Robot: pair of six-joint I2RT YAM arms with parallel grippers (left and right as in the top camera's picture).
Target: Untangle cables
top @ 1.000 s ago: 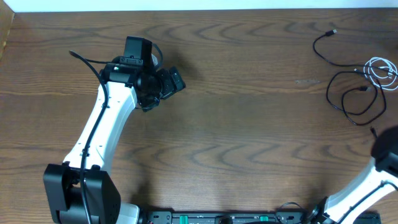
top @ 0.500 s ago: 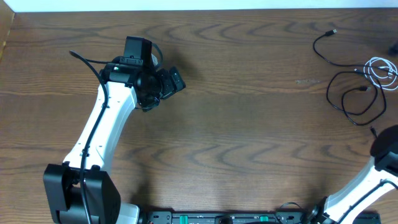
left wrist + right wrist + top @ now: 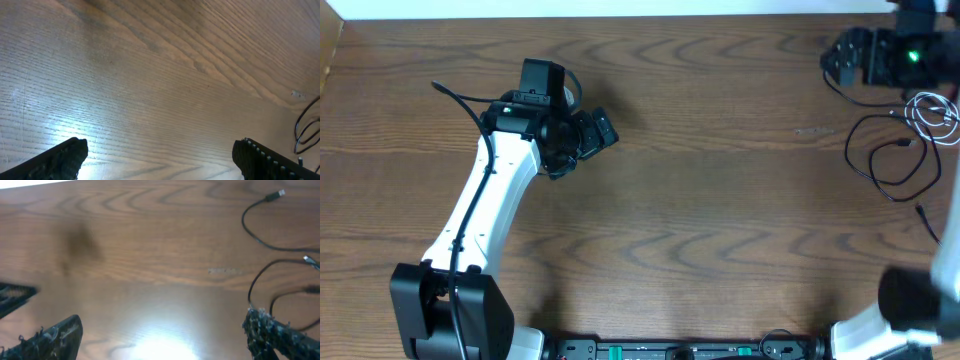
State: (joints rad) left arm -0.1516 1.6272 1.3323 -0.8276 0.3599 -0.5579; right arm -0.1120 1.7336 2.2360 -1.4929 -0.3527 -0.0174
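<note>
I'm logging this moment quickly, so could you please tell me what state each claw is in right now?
Left claw: open, holding nothing.
Right claw: open, holding nothing.

The table (image 3: 720, 200) is dark brown wood with a bold, wavy grain. At its far right corner lie thin black cables (image 3: 849, 152) in loose, open loops, and 1 white cable (image 3: 923, 103) is coiled just beside them near the right edge. A small pale mark (image 3: 813, 131) shows on the wood near the loops.
</note>
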